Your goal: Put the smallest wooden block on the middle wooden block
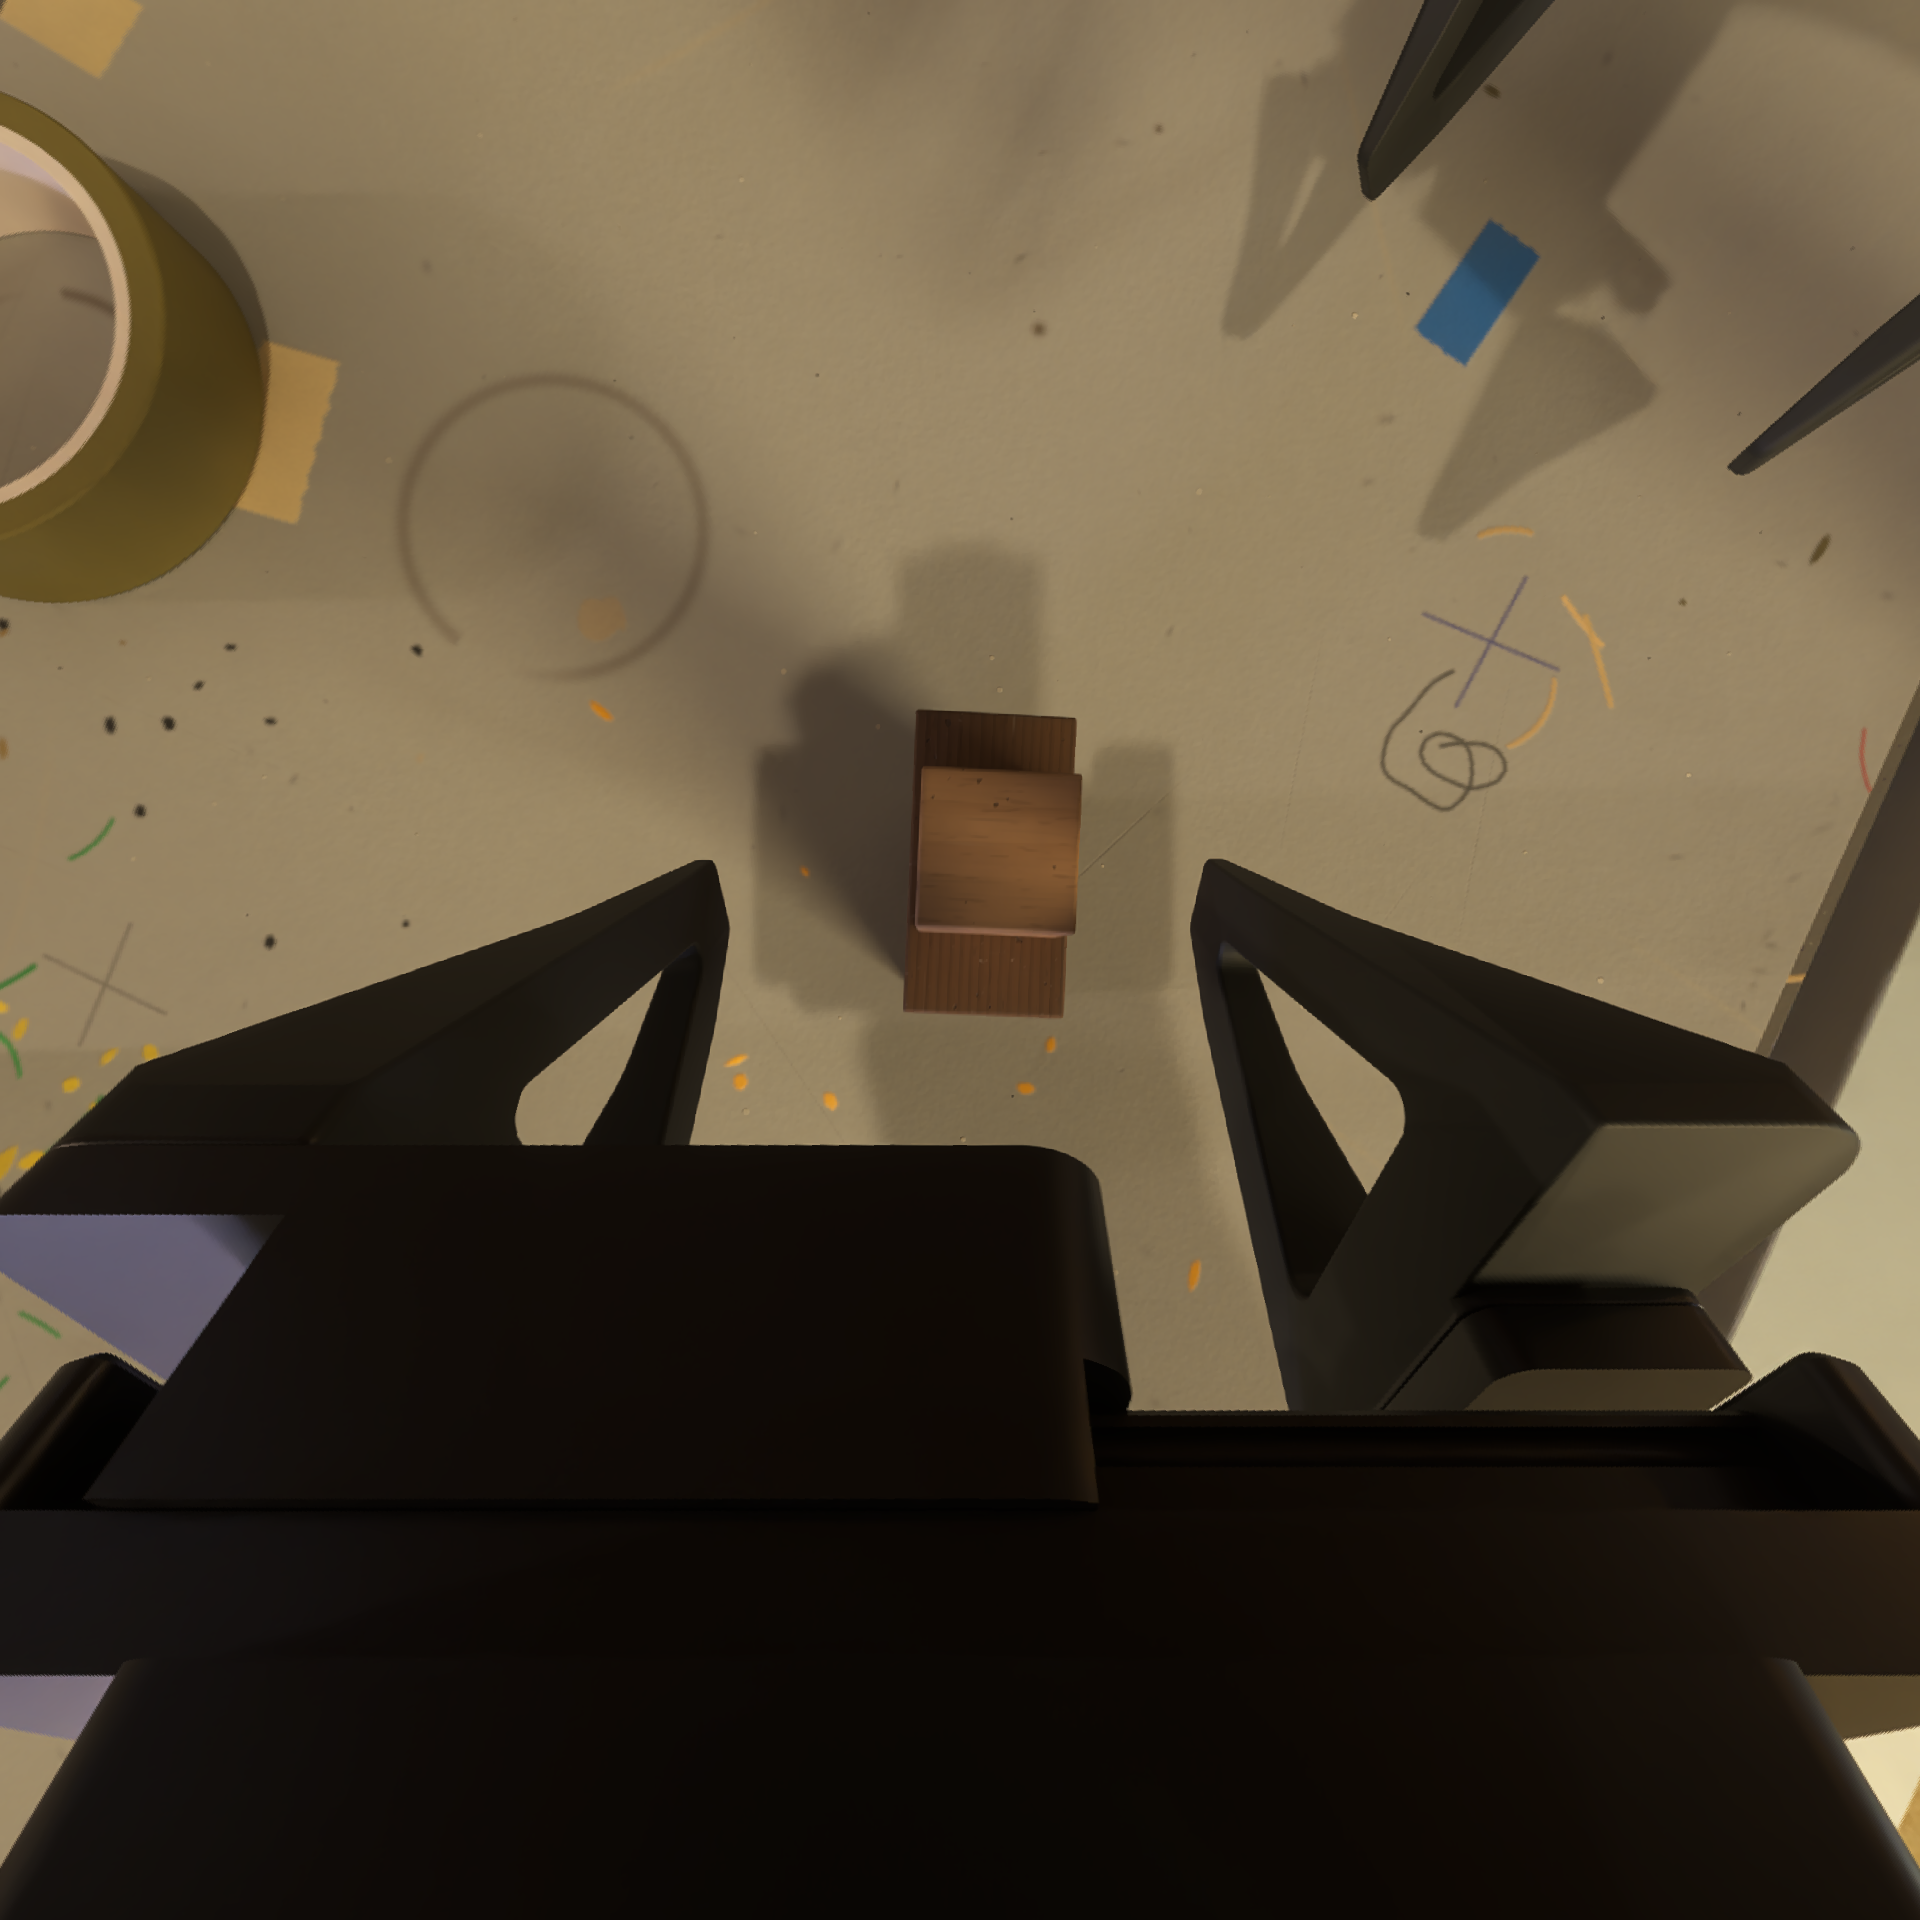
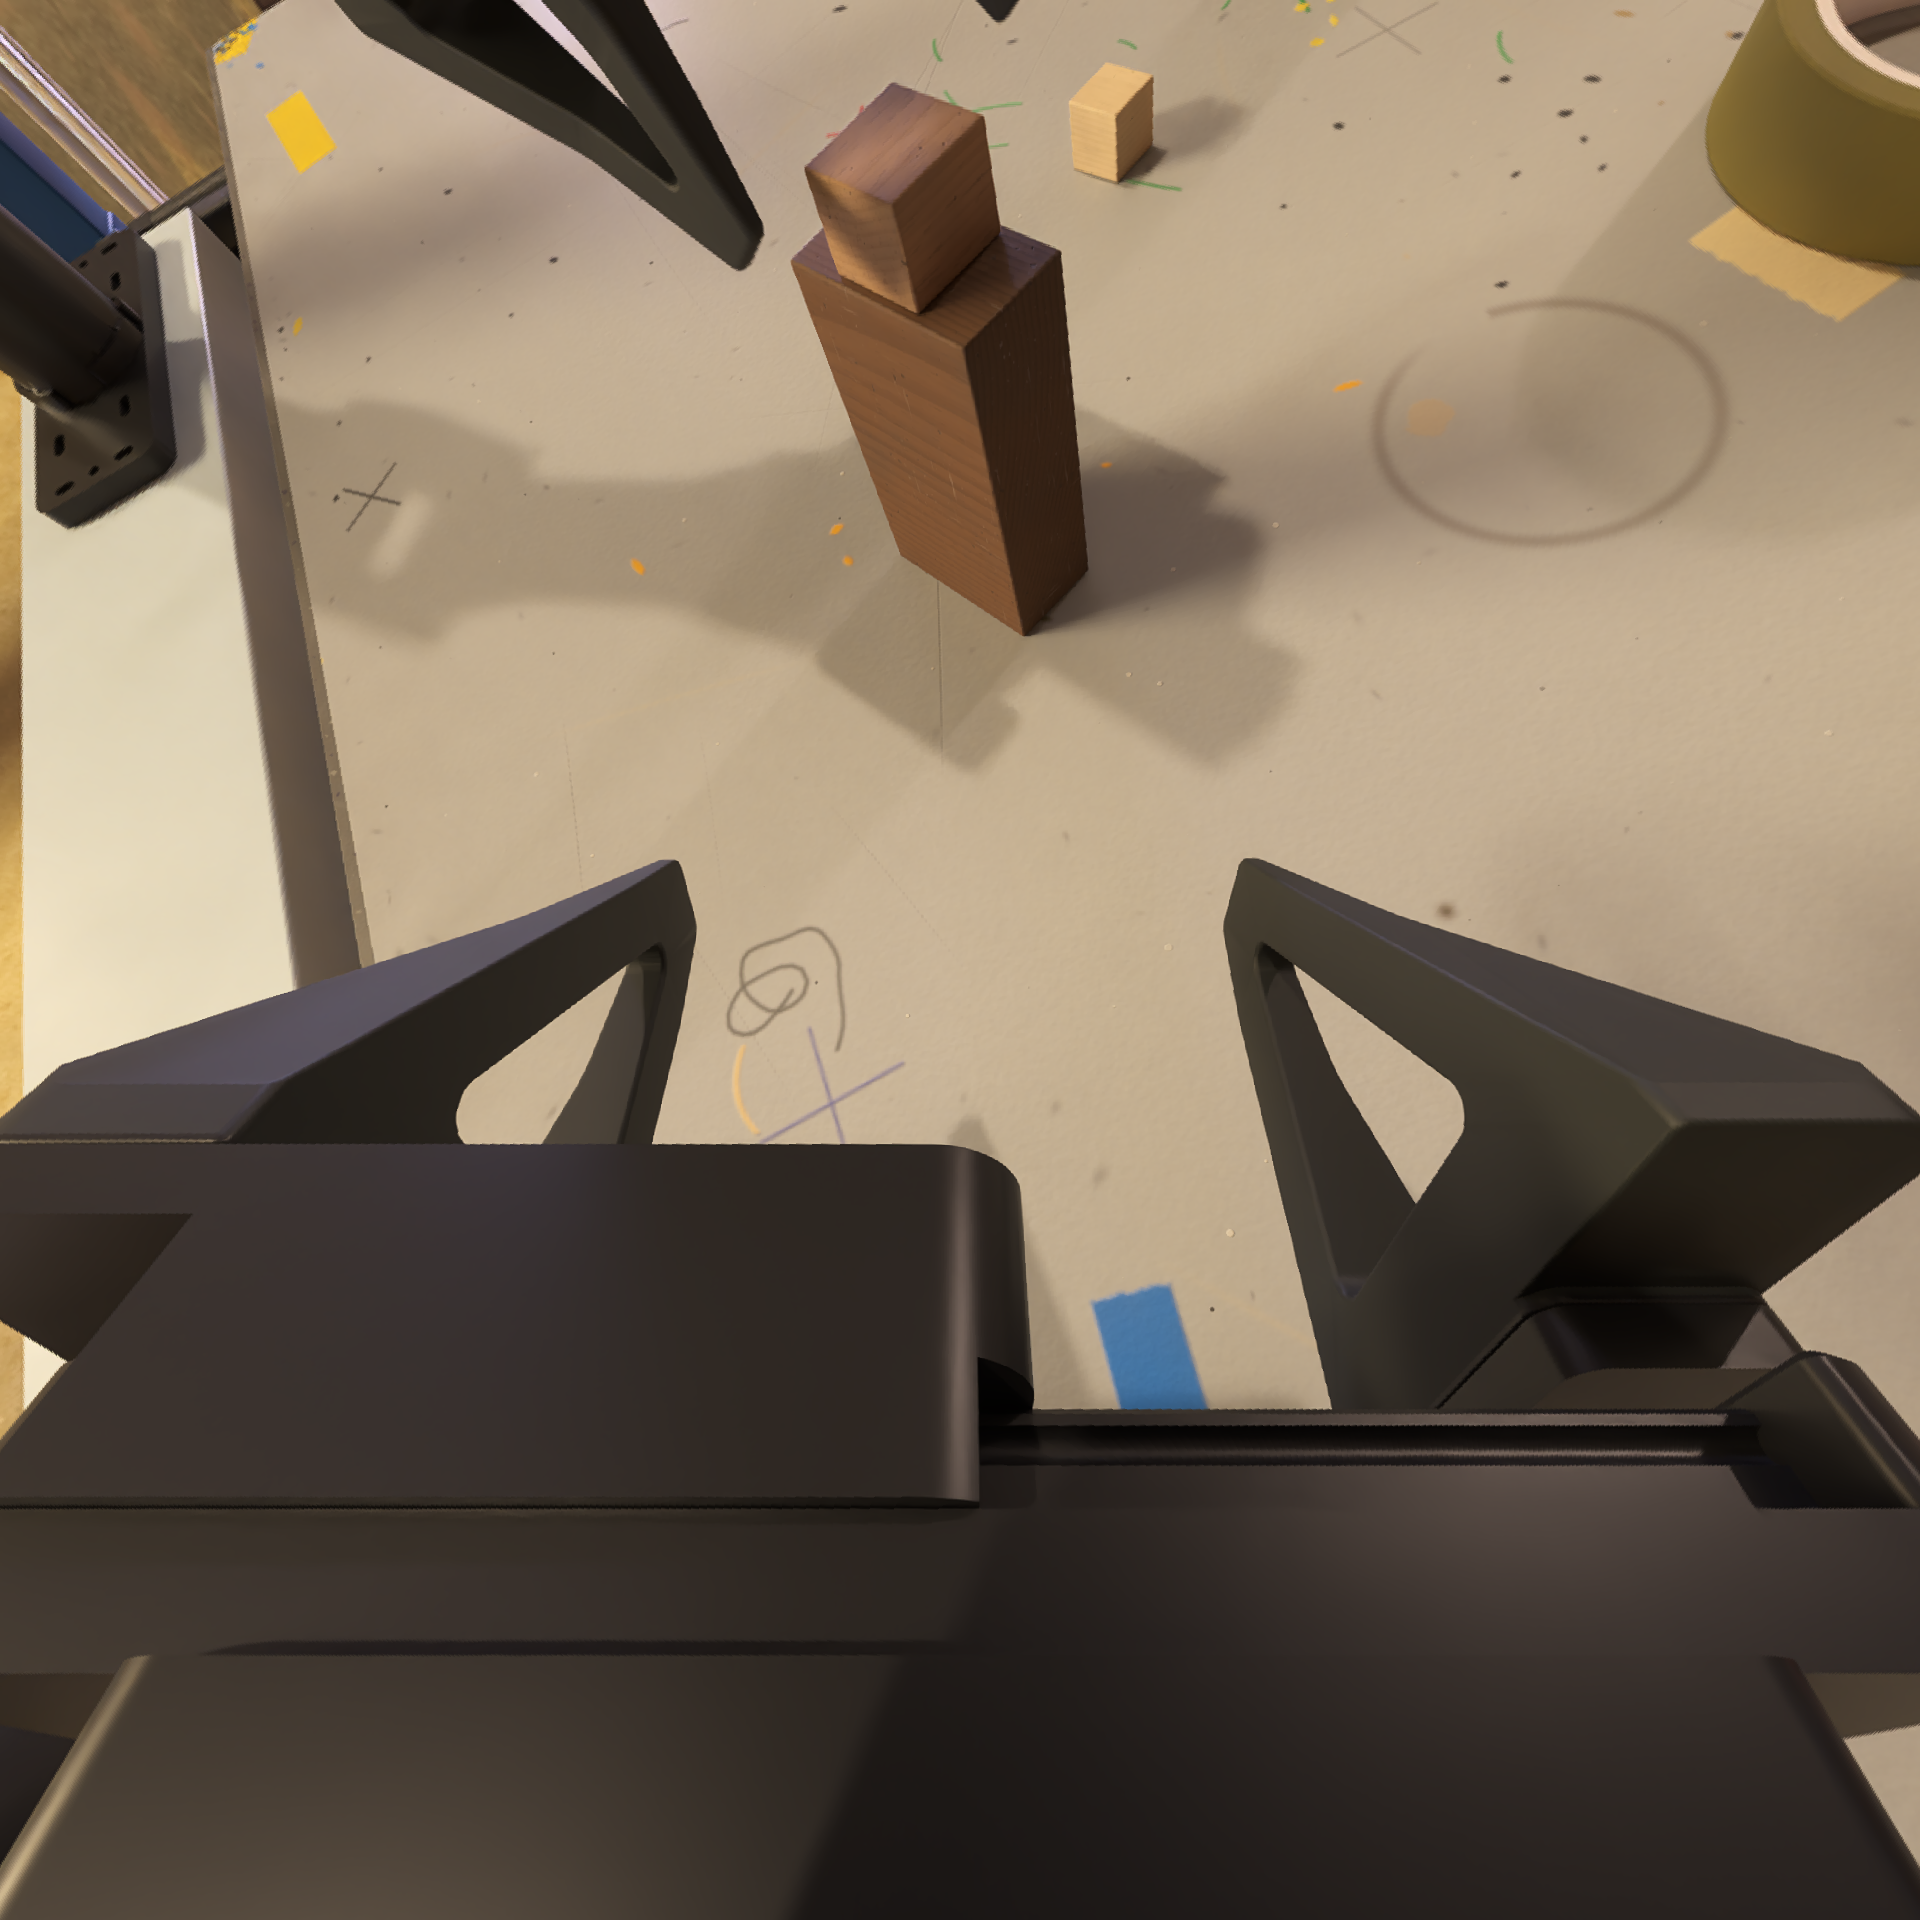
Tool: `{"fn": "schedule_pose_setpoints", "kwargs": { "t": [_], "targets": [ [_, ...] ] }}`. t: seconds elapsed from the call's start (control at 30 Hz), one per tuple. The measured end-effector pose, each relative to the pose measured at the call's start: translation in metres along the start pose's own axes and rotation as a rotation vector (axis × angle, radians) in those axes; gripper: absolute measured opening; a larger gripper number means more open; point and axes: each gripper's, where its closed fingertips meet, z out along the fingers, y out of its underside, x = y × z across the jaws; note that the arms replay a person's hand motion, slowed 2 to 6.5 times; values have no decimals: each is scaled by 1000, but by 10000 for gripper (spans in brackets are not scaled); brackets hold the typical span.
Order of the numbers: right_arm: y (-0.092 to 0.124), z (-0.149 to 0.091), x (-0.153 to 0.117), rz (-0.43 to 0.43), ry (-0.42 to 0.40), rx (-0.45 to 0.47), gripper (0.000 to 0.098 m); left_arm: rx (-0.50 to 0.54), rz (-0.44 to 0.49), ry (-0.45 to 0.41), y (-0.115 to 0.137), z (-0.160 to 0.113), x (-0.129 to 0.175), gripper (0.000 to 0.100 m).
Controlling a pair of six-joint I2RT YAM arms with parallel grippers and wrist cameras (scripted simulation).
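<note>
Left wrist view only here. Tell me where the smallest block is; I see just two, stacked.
Observer: The pale cube sits alone on the table, beyond the stack and touching nothing.
Operator: Describe the stack from the side.
Observer: The bottom block is a tall post standing on end, and the brown cube rests on its top face.
Operator: Tell me which way from the stack the pale cube lies.
Observer: It is off toward the tape roll, about as far from the stack as from the roll.
</note>
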Motion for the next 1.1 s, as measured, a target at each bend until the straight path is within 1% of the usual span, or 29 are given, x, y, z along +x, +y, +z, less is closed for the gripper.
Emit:
{"fn": "schedule_pose_setpoints", "kwargs": {
  "t": [0.17, 0.37, 0.63, 0.8, 0.97, 1.1],
  "targets": [
    [0, 0, -1, 0, -2, 0, 873, 19, -4, -24, 2, -13, -5, 808],
    [0, 0, -1, -3, -2, -1, 874, 41, -18, -85, 11, -34, -22, 858],
    [0, -1, -1, -4, -1, 0, 876, 68, -59, -184, 34, -61, -60, 868],
    [-1, -1, -1, -7, 2, 0, 876, 78, -92, -239, 54, -73, -89, 872],
    [-1, -1, 1, -10, 8, -1, 876, 88, -124, -244, 71, -76, -111, 854],
    [0, -1, 3, -10, 13, -2, 877, 89, -117, -224, 81, -70, -122, 829]
  ]
}}
